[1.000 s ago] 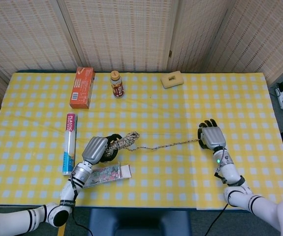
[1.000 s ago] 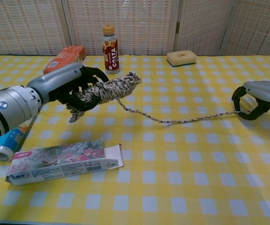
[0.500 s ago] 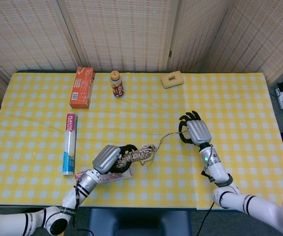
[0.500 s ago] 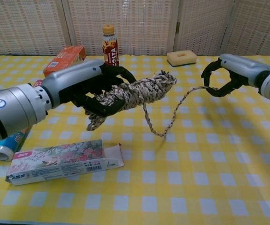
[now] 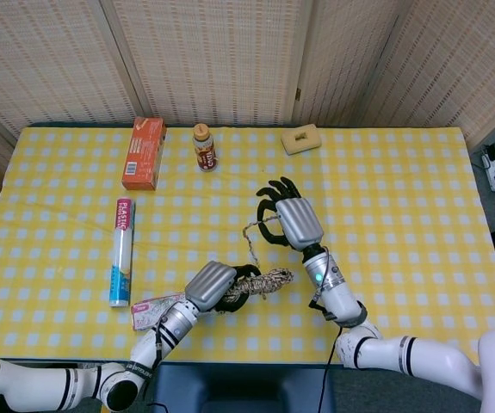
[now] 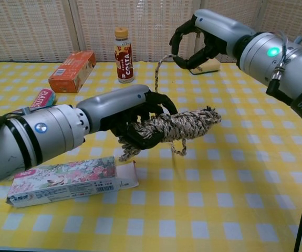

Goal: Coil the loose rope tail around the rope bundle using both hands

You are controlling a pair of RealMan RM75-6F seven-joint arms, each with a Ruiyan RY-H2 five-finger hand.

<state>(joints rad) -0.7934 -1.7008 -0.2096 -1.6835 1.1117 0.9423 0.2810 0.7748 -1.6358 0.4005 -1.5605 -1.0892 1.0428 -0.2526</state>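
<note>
A speckled rope bundle [image 6: 179,126] [image 5: 264,282] is held in the air by my left hand [image 6: 135,118] [image 5: 221,288], fingers wrapped around its left end. Its loose tail [image 6: 158,71] [image 5: 249,241] rises from the bundle up to my right hand [image 6: 195,39] [image 5: 286,219], which pinches the tail's end high above and behind the bundle. A short loop of rope hangs under the bundle.
A flowered carton [image 6: 69,181] lies on the yellow checked table [image 6: 235,199] below my left arm. An orange box [image 6: 72,71], a bottle [image 6: 123,55], a foil roll [image 5: 121,249] and a beige sponge [image 5: 300,138] sit farther back.
My left hand carried the bundle rightward and toward the table's front. My right hand swung left and up with the tail, which now runs steeply upward instead of lying stretched out.
</note>
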